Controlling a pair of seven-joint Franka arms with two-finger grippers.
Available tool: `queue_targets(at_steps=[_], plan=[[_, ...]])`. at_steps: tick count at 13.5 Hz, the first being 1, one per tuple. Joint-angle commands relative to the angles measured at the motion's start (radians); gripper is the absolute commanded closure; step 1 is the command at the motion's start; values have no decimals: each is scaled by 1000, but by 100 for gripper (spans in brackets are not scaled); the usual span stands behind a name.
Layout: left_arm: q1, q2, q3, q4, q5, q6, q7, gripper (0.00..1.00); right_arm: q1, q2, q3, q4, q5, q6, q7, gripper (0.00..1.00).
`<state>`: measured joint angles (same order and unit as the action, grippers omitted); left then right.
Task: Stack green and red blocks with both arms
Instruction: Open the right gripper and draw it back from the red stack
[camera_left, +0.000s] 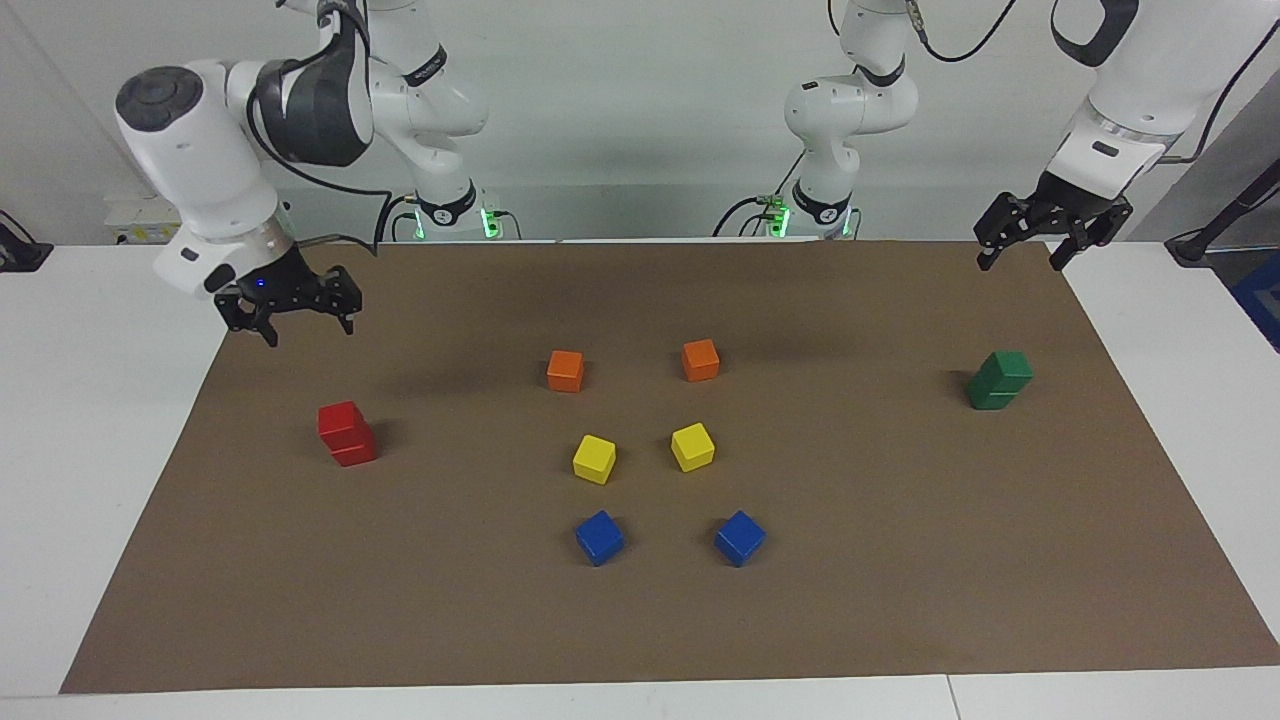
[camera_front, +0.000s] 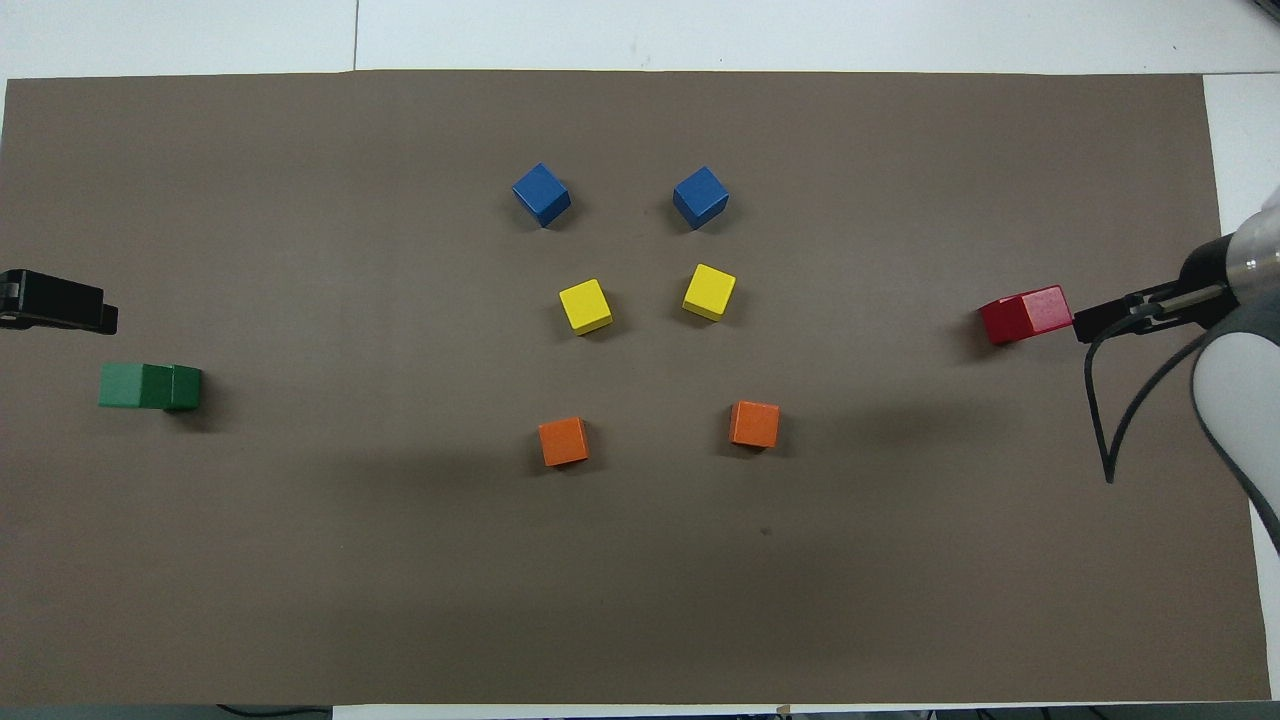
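Two red blocks (camera_left: 347, 433) (camera_front: 1025, 315) stand stacked one on the other at the right arm's end of the brown mat (camera_left: 900, 600). Two green blocks (camera_left: 999, 380) (camera_front: 150, 386) form a second stack at the left arm's end. My right gripper (camera_left: 310, 333) (camera_front: 1095, 322) hangs open and empty, raised well clear of the red stack, over the mat's edge. My left gripper (camera_left: 1018, 262) (camera_front: 95, 315) waits open and empty, high over the mat's edge near the green stack.
In the middle of the mat stand three pairs of single cubes: orange cubes (camera_left: 565, 370) (camera_left: 700, 360) nearest the robots, then yellow cubes (camera_left: 594, 459) (camera_left: 692, 446), then blue cubes (camera_left: 599, 537) (camera_left: 739, 537). White table (camera_left: 90, 400) surrounds the mat.
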<state>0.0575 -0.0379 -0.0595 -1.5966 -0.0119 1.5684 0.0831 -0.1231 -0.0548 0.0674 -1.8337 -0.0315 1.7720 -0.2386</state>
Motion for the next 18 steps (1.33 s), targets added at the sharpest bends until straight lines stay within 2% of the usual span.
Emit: queue_targets(at_steps=[1,6,11,15,18], plan=[[2,3,0,4,-8,9,-9,0,9,-59,5,2,21,-64,30,0],[1,3,-2,6,-8,9,-9,0,22,-114,5,25,44,-121,47,0],[-1,3,-2,6,-8,9,-11,0,34,-119,5,22,27,-128,67,0],[-2,3,-3,4,-8,10,-11,0,33,-97,5,39,27,-178,74,0],[-8,3,-3,4,-8,10,-11,0,33,-24,5,129,27,-239,88,0]])
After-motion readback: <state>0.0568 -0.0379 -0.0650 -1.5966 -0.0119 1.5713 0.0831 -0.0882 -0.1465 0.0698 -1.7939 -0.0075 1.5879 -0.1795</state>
